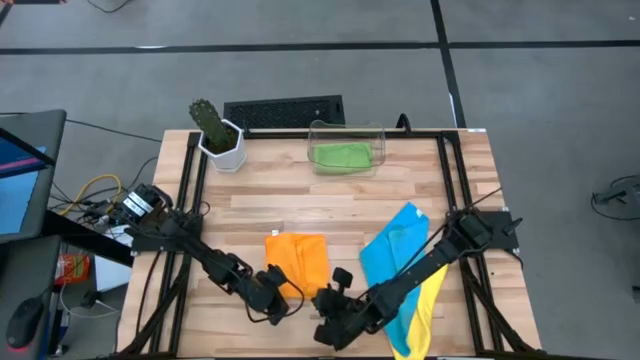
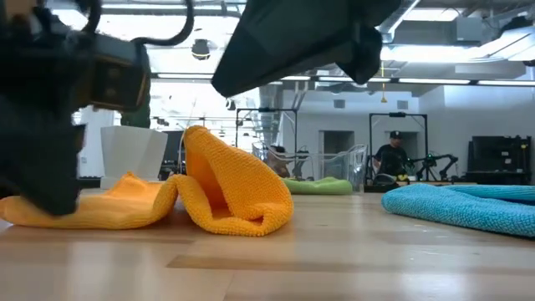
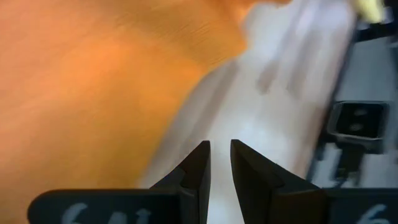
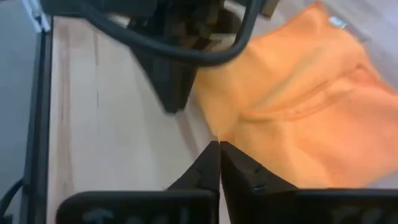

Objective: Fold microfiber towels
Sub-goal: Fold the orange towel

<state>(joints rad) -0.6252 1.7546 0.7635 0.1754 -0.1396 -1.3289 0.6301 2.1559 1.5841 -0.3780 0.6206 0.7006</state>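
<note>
The left gripper (image 1: 272,300) hovers low at the near left corner of the orange towel (image 1: 297,260), its fingers a narrow slit apart over bare wood, holding nothing. The towel lies mid-table, long axis running away from the front edge, its near end humped into a loose fold. The right gripper (image 1: 335,318), fingertips pressed together and empty, sits just off the near right corner. Both are about equally near.

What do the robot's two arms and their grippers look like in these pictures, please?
Both arms are dark, jointed and slim, with black cables looped along them. The left gripper has two black, wedge-shaped fingers tapering to narrow tips on a flat black bar with pale, blurred markings. The right gripper looks the same, with faint markings on its bar.
</note>
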